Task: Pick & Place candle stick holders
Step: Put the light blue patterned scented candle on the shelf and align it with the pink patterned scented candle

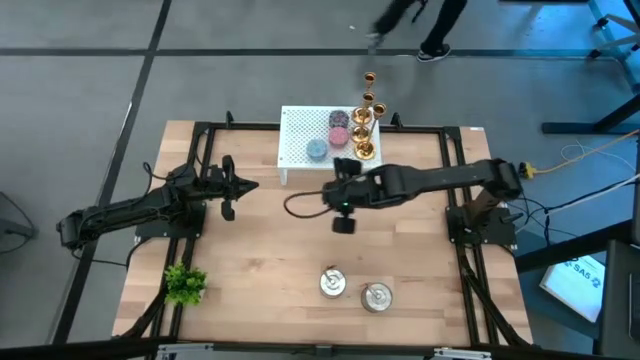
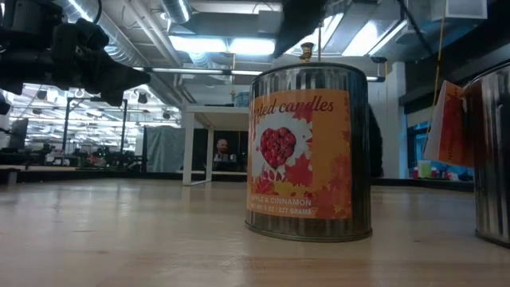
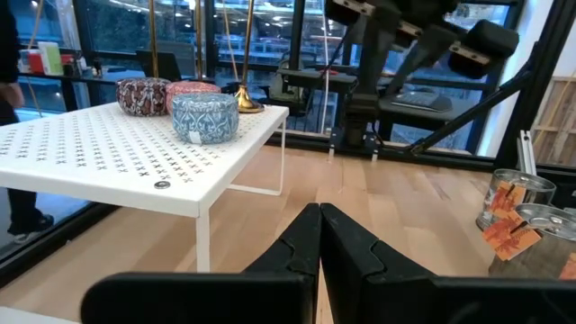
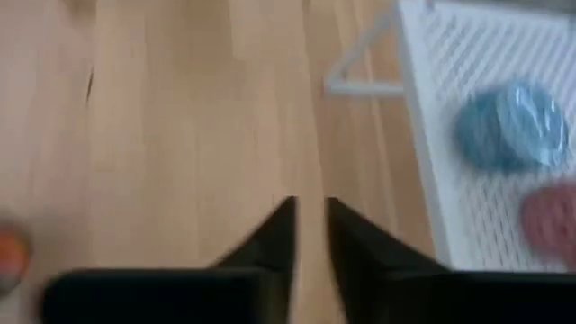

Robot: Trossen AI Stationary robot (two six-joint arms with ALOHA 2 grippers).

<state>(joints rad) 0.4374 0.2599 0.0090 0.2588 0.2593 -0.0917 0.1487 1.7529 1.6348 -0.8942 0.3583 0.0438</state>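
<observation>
Candle stick holders on shelf right edge; tins near front.

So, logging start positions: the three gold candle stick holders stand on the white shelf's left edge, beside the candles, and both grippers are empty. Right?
Not quite: the candle stick holders stand along the white shelf's right edge, as the high view shows. They are beside the candles, and the left gripper and right gripper hold nothing.

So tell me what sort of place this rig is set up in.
Probably a robotics lab or industrial workshop: ceiling ducts and strip lights run overhead, the wooden table stands on taped concrete floor, and a person walks past.
</observation>
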